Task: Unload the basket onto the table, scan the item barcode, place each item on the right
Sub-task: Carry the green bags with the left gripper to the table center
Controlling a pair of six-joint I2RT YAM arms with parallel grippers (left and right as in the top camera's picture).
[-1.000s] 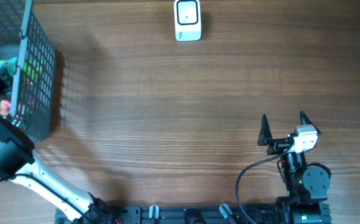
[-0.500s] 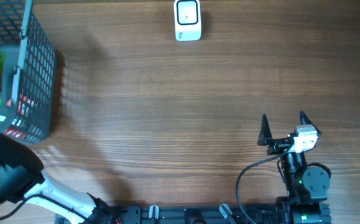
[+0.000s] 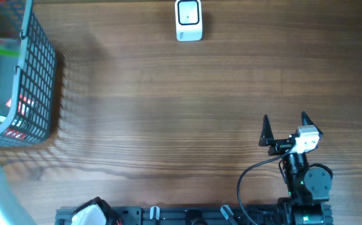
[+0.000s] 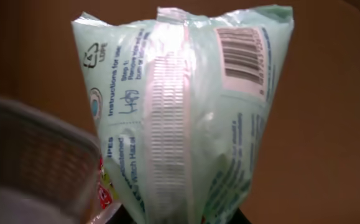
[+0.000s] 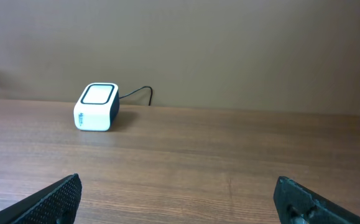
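Right gripper (image 3: 284, 128): stood near right, fingers spread, empty.
Left gripper (image 4: 183, 219): at the left, fingers pinched the lower end of a pale green packet (image 4: 186, 124), held upright, barcode (image 4: 242, 53) at its top.
Wire basket (image 3: 37, 75): sat far left, beside the packet.
Scanner (image 3: 188, 20): rested far centre on the table (image 3: 168, 112), well apart from the packet.

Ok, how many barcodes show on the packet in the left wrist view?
1 barcode: upper right of the packet, right of the centre seam. Its other face is hidden.
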